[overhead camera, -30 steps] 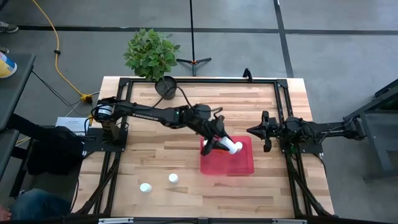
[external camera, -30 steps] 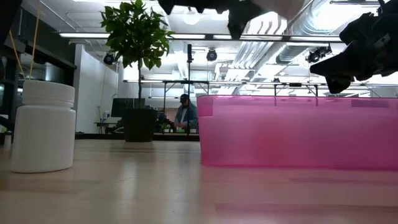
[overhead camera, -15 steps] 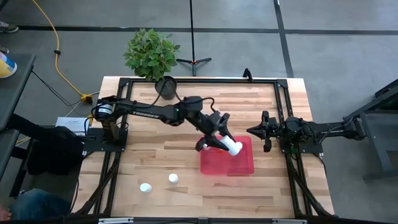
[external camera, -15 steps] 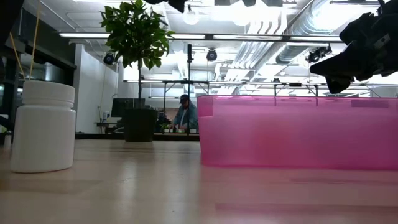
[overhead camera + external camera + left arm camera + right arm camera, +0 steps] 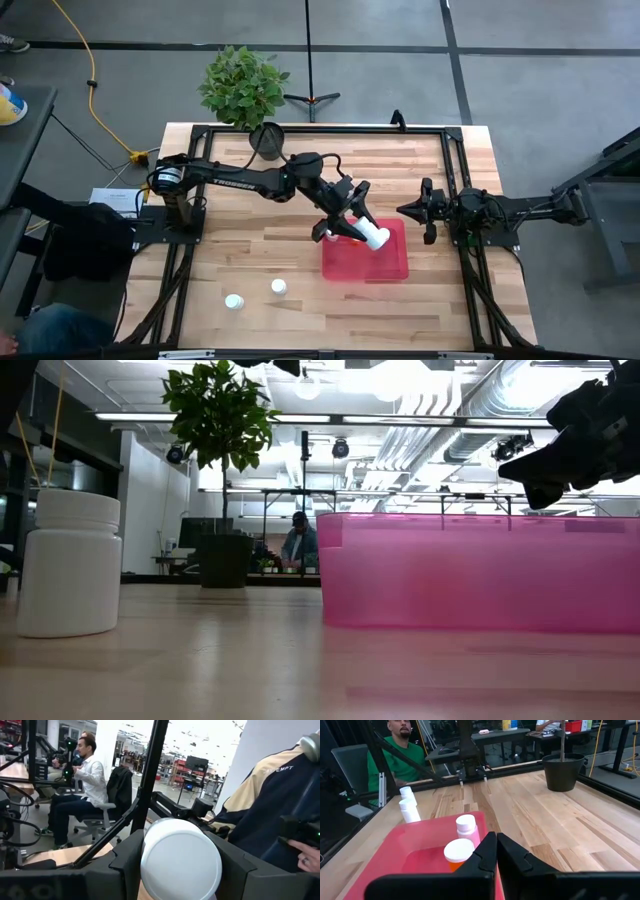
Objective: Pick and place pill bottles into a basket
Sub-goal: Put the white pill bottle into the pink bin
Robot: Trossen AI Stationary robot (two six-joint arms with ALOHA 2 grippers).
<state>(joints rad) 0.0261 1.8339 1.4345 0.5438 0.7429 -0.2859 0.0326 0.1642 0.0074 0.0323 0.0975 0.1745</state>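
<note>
The left gripper point(image 5: 352, 222) hangs over the red tray's point(image 5: 385, 268) far-left corner, fingers clamped on a white pill bottle point(image 5: 373, 236). The placing step is in hand; next it should lower and let go. The right gripper point(image 5: 412, 210), fingers together, waits near the worktop's right edge.

You have the shallow red plastic basket point(image 5: 366, 252) in the middle of the wooden bench point(image 5: 240, 250). Two small pill bottles point(image 5: 466, 829), one white and one orange, stand inside it. Two more white bottles point(image 5: 256, 294) stand on the bench near its front left. The dark round plant pot point(image 5: 266, 140) sits at the back edge.
</note>
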